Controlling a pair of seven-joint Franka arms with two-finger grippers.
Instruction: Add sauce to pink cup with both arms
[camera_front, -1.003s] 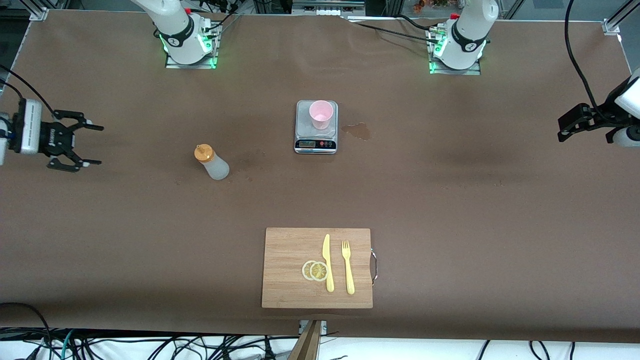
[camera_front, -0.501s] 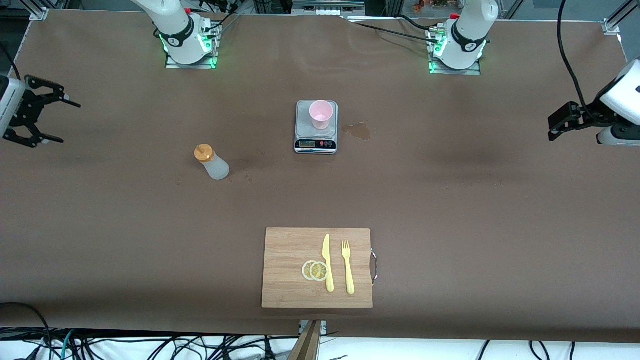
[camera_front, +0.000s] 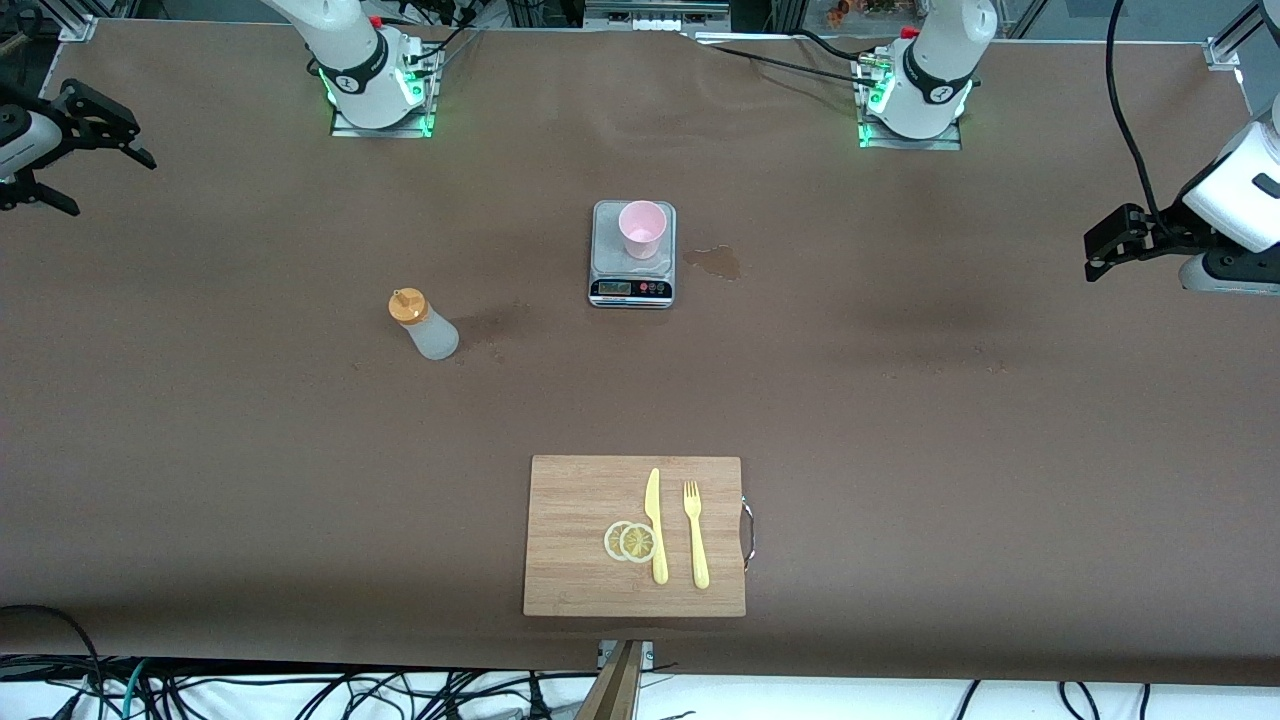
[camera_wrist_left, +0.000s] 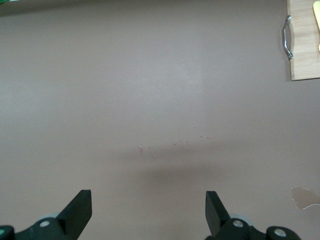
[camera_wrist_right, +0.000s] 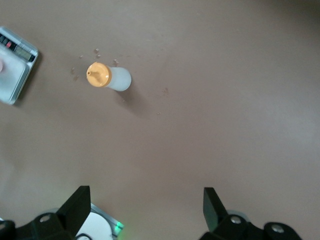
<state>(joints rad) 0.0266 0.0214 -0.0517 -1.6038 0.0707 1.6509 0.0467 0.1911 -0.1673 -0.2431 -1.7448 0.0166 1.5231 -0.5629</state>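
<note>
right gripper: up in the air over the table edge at the right arm's end, fingers spread wide, nothing between them (the wrist view shows both fingertips well apart over bare table)
sauce: standing upright on the table, orange cap on, toward the right arm's end from the scale and a bit nearer the front camera; nothing touching it
table: brown cover, small scattered marks near the bottle
scale: mid-table, between the two arm bases and nearer the camera than both, display facing the camera
pink cup: upright on the scale platform, mouth up (contents cannot tell)
stain: wet-looking patch on the cover just beside the scale, toward the left arm's end
cutting board: near the camera edge of the table, metal handle on its end toward the left arm
lemon slices: two, overlapping, on the board
knife: yellow, on the board, touching the slices
fork: yellow, just beside the knife
left gripper: in the air over the left arm's end of the table, fingers released and wide, holding nothing (wrist view: fingertips apart over bare cover)
</note>
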